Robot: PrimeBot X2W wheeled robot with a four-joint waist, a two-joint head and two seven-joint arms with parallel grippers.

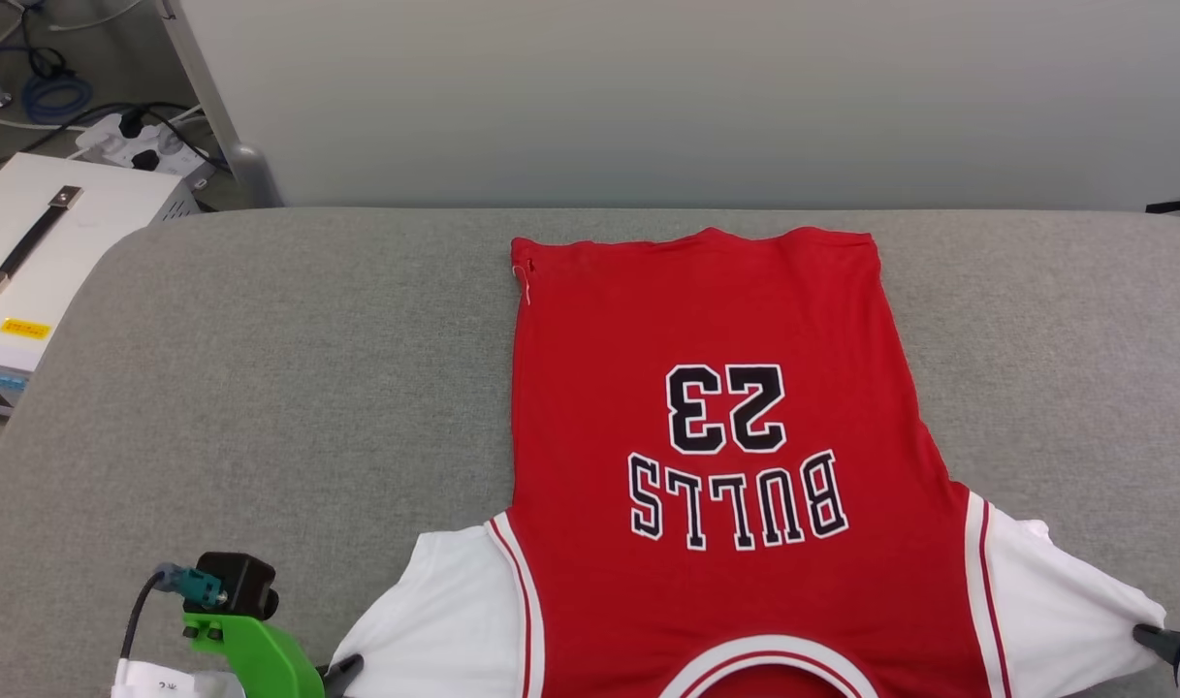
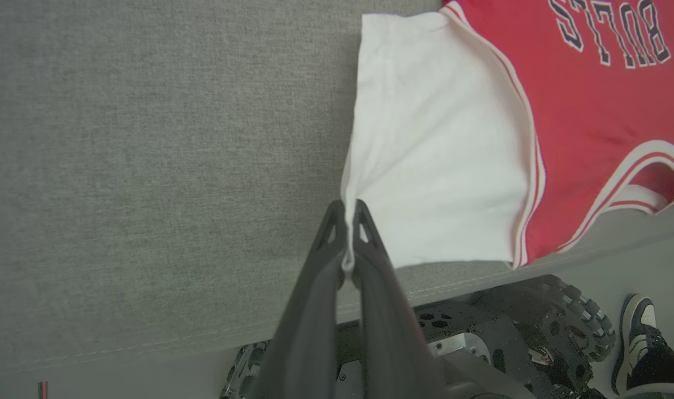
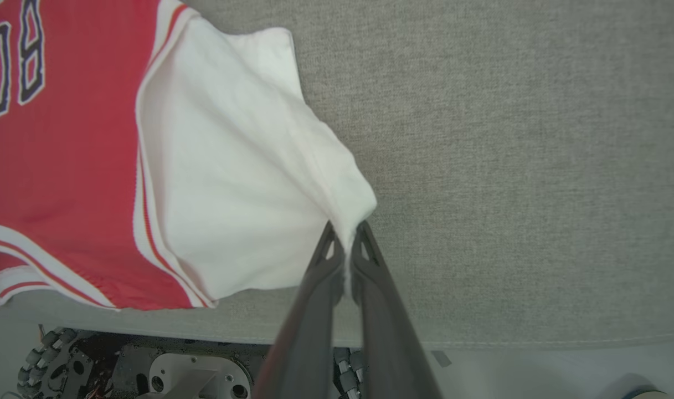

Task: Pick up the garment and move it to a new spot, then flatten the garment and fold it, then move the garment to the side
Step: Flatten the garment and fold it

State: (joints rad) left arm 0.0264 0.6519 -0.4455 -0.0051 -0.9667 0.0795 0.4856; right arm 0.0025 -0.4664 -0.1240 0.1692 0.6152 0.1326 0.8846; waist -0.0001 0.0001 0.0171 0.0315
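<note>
Bright, even light — soft shadows, sharp focus

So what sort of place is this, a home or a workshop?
Most likely a robot lab or test room, not a home: the garment lies on a grey fabric-covered table, a power strip with trailing cables sits on the floor, and a white equipment case stands beside it.

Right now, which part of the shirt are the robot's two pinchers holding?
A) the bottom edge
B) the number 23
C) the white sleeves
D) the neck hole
C: the left gripper and the right gripper are each closed on the tip of a white sleeve of the shirt.
</note>
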